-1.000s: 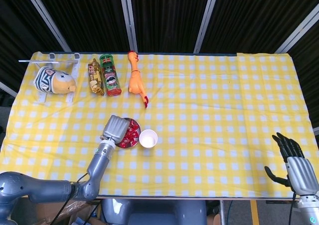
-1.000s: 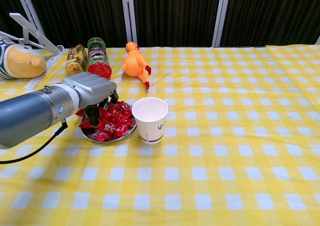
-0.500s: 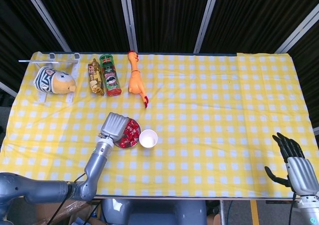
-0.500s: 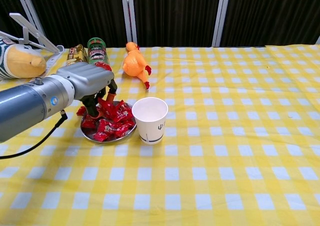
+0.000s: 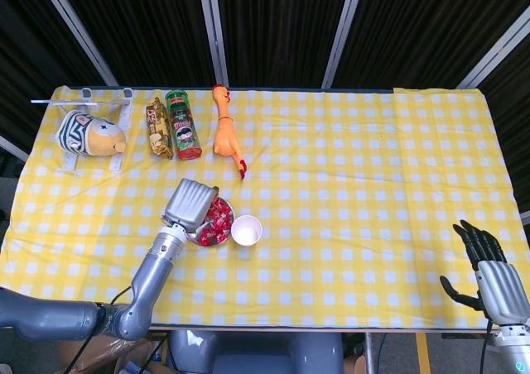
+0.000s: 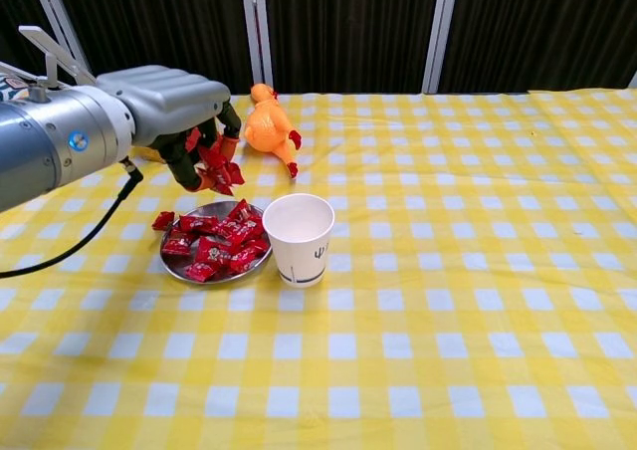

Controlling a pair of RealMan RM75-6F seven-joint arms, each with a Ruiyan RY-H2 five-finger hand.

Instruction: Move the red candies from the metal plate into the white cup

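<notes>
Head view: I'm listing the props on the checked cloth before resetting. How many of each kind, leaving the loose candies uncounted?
Metal plate: 1
White cup: 1
Chip can: 1
Gold snack bag: 1
Rubber chicken: 1
Plush toy: 1
White rack: 1
Total: 7

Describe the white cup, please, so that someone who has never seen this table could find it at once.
Start at the yellow checked tablecloth and find the metal plate of red candies left of the middle. The white cup stands upright right beside that plate, on the side toward the table's middle. It is the only white, open-topped container there.
</notes>
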